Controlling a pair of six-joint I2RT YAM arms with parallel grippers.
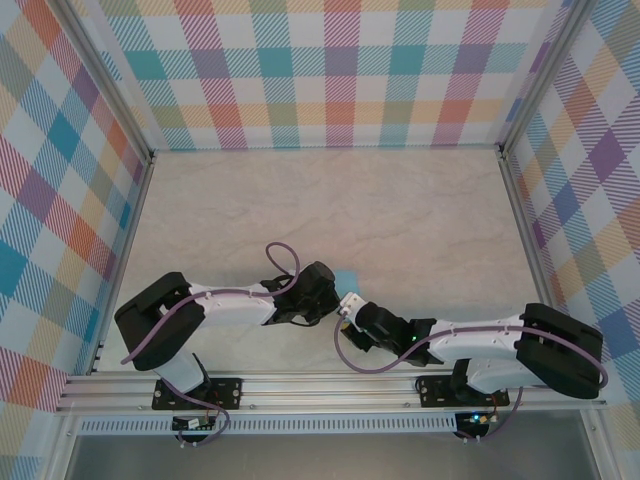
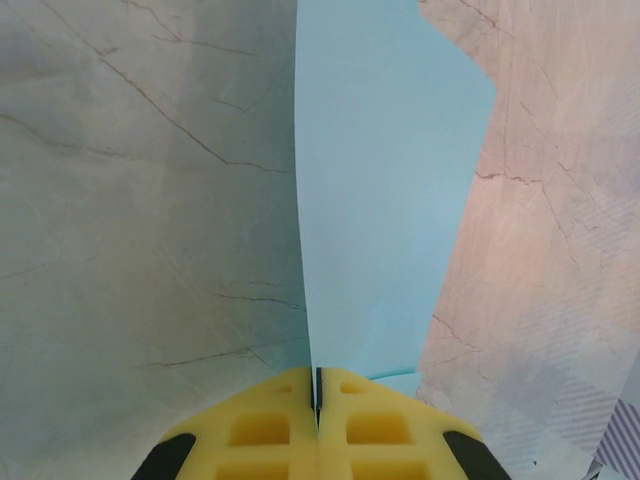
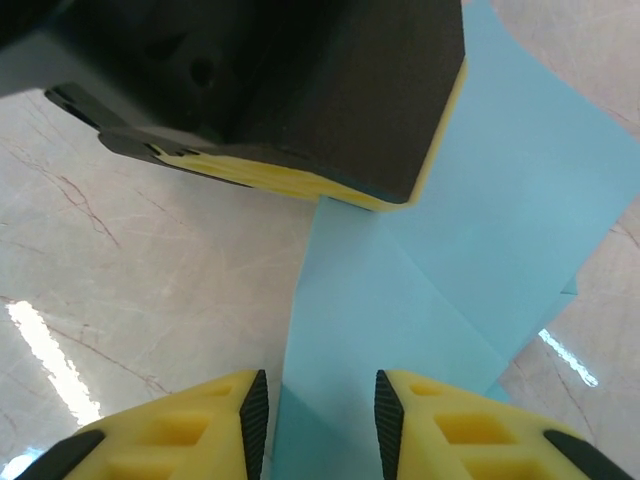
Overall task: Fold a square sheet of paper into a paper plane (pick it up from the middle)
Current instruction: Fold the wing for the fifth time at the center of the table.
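Pinching a thin, light blue, partly folded paper sheet (image 2: 390,200), the left pincer (image 2: 317,378) has its yellow foam fingers pressed together on a crease, and the paper stands up beyond them. It is held over the pale marbled counter (image 1: 400,210), near the middle of the near edge. Just beside it, the right pincer (image 3: 320,400) faces the left one, fingers spread, with a flap of the sheet in the gap.

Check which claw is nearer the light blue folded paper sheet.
Left. The left claw is shut on the light blue folded paper sheet, pinching its edge. The right claw hovers at the same sheet with jaws apart, paper between them, not clamped.
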